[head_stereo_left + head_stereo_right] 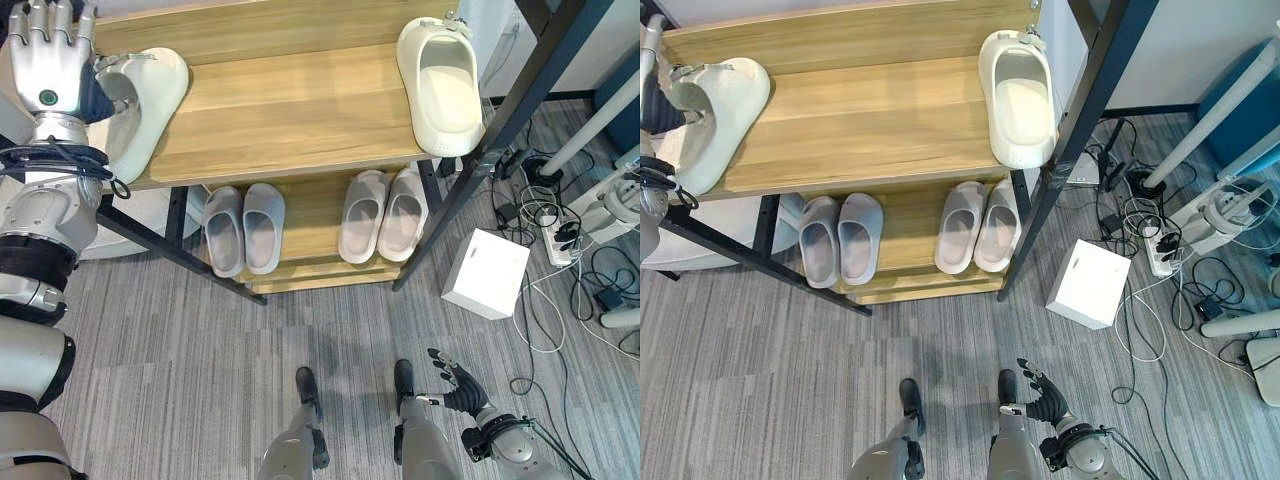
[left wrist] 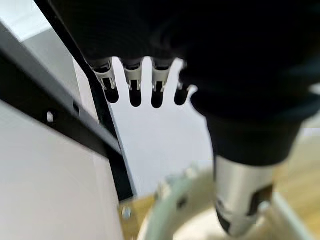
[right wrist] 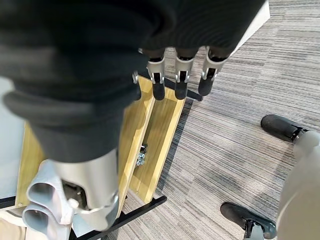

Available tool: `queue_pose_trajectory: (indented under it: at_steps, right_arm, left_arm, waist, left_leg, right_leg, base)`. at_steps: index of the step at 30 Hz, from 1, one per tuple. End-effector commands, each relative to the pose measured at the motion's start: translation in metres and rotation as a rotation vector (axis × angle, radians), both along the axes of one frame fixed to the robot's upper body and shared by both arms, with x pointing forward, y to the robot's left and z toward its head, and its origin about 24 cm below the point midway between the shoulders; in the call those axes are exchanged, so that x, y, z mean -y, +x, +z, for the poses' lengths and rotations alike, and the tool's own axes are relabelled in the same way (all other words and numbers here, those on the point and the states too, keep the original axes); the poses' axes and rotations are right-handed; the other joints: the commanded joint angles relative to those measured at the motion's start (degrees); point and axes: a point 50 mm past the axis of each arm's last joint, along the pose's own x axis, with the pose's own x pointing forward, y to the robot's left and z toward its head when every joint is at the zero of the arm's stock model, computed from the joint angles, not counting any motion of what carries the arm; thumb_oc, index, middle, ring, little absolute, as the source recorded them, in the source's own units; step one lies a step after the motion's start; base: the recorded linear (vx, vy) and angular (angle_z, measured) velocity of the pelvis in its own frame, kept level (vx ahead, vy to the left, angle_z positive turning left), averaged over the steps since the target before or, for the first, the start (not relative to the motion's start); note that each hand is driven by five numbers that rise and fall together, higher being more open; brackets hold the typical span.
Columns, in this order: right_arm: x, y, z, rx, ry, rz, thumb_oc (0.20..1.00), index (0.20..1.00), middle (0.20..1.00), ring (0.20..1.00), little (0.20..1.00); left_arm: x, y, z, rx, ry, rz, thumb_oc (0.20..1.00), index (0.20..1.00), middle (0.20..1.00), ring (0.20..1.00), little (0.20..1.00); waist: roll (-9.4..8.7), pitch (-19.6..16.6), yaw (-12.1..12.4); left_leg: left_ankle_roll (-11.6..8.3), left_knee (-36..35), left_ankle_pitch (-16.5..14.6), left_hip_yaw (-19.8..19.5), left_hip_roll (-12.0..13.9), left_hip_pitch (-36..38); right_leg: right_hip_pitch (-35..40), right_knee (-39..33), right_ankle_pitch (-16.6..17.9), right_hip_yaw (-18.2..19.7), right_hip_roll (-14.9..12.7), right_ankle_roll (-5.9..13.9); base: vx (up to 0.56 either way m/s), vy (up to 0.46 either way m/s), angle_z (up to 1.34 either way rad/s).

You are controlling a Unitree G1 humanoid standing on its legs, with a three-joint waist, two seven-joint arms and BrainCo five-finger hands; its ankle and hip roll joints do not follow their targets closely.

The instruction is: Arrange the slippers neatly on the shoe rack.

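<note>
at top shelf's left end (image 1: 300,110), left hand (image 1: 45,65), fingers straight, touched cream slipper (image 1: 145,100); right hand (image 1: 455,385) hung low, fingers relaxed.

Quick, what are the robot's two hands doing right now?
Left hand: fingers straight, open, thumb inside the cream slipper on the top shelf.
Right hand: open, holding nothing, low over the floor.

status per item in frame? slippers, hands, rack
Left cream slipper: top shelf, left end, toe overhanging the front edge, left hand on it.
Right cream slipper: top shelf, right end, untouched.
Grey pair: lower shelf, side by side.
Beige pair: lower shelf, side by side.
Right hand: low, open, empty.
Shoe rack: upright.
</note>
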Motion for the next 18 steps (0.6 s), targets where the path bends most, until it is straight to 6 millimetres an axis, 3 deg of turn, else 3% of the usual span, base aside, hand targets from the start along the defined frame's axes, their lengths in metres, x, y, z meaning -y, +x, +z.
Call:
queue_pose_trajectory:
  at_steps: [1, 9, 18]
  right_arm:
    - [-0.007, 0.007, 0.010, 0.069, 0.029, 0.024, 1.000, 1.000, 1.000, 1.000, 1.000]
    - [0.000, 0.008, 0.017, 0.096, 0.036, 0.014, 1.000, 1.000, 1.000, 1.000, 1.000]
    - [0.001, 0.009, 0.020, 0.105, 0.060, 0.010, 1.000, 1.000, 1.000, 1.000, 1.000]
  left_arm:
    - [-0.026, -0.024, 0.040, 0.129, 0.043, 0.129, 1.000, 1.000, 1.000, 1.000, 1.000]
    - [-0.027, -0.006, 0.034, -0.063, 0.161, 0.254, 1.000, 1.000, 1.000, 1.000, 1.000]
    - [-0.018, 0.001, 0.043, -0.061, 0.177, 0.262, 1.000, 1.000, 1.000, 1.000, 1.000]
  waist:
    - [-1.47, 0.2, 0.3]
    - [-2.06, 1.1, -1.0]
    - [-3.09, 1.9, -1.6]
  left_leg:
    - [0.22, 0.0, -9.8, -0.8, -2.2, 4.5]
    - [0.47, 0.0, -9.6, -0.2, -2.1, 3.9]
    - [0.52, 0.0, -9.4, -0.1, -2.0, 2.6]
  right_leg:
    - [1.9, 2.4, -5.0, -1.7, -5.6, 6.08]
    - [0.9, 2.6, -4.5, -1.2, -5.5, 6.42]
    - [0.0, 2.8, -3.9, -1.0, -5.5, 6.61]
  base:
    - [0.00, 0.000, 0.00]
    - [0.00, 0.010, -0.02]
    - [0.00, 0.012, -0.03]
